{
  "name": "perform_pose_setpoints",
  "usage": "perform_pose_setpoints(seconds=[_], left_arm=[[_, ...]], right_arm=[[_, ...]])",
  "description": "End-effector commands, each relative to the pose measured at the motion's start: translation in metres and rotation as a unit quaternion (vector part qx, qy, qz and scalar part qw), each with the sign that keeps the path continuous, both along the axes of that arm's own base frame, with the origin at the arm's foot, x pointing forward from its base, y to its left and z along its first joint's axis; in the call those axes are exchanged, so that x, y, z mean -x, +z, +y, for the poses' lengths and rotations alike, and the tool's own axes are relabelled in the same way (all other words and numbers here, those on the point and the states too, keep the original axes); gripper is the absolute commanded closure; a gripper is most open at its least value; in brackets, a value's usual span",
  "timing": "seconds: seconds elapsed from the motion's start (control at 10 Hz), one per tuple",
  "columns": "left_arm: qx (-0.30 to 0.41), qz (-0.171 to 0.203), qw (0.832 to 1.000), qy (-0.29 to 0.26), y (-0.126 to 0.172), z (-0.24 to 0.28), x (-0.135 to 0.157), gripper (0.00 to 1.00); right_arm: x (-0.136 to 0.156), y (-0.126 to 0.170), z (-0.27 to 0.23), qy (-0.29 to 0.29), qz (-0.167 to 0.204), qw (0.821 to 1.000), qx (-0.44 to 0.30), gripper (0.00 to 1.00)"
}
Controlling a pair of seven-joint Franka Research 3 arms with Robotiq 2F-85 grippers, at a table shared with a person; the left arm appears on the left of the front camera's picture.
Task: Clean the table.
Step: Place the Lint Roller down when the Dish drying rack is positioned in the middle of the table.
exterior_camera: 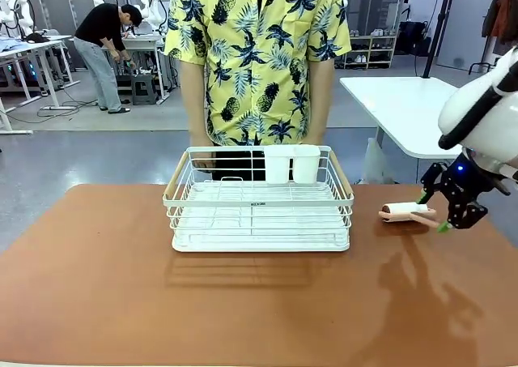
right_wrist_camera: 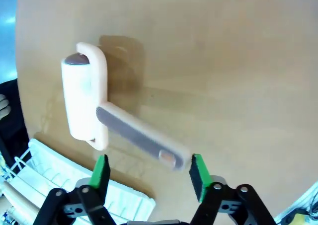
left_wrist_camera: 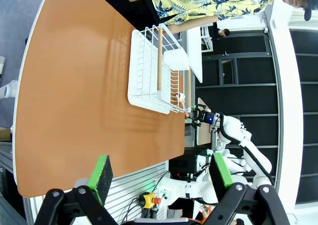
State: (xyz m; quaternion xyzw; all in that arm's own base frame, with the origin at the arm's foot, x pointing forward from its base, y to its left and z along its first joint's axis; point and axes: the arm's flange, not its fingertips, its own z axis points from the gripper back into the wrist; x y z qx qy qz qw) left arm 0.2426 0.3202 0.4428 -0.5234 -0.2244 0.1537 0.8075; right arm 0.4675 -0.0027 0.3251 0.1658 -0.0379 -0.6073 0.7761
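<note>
Table: reddish-brown top spread under both my arms, running from the near edge to the person at the far side.
Right gripper: my green-padded fingers stand apart, low over the table's right end, with the lint roller's handle lying between them; nothing is clamped.
Lint roller: lies on the table, pale roll with a grey-striped handle tilted up toward my right fingers.
Left gripper: my fingers are spread wide and hold nothing, hanging high above the table near its left end.
White wire rack: sits mid-table toward the far edge, left of the lint roller, with a white cup holder on its far right corner.
Person: stands at the far side just behind the rack.
</note>
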Motion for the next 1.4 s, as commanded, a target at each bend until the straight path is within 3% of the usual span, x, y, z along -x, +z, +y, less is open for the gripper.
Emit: perform_pose_setpoints(seconds=[0.0, 0.4, 0.5, 1.3], left_arm=[[0.005, -0.015, 1.0, -0.004, 0.001, 0.004, 0.001, 0.0], [0.005, -0.015, 1.0, -0.004, 0.001, 0.004, 0.001, 0.0], [0.005, -0.015, 1.0, -0.004, 0.001, 0.004, 0.001, 0.0], [0.005, -0.015, 1.0, -0.004, 0.001, 0.004, 0.001, 0.0]], right_arm=[[0.013, 0.038, 0.011, -0.018, 0.029, 0.999, 0.028, 0.0], [0.008, 0.049, 0.005, -0.044, 0.032, 0.998, 0.026, 0.0], [0.015, 0.043, 0.001, -0.007, 0.022, 0.999, 0.024, 0.0], [0.015, 0.043, 0.001, -0.007, 0.022, 0.999, 0.024, 0.0]])
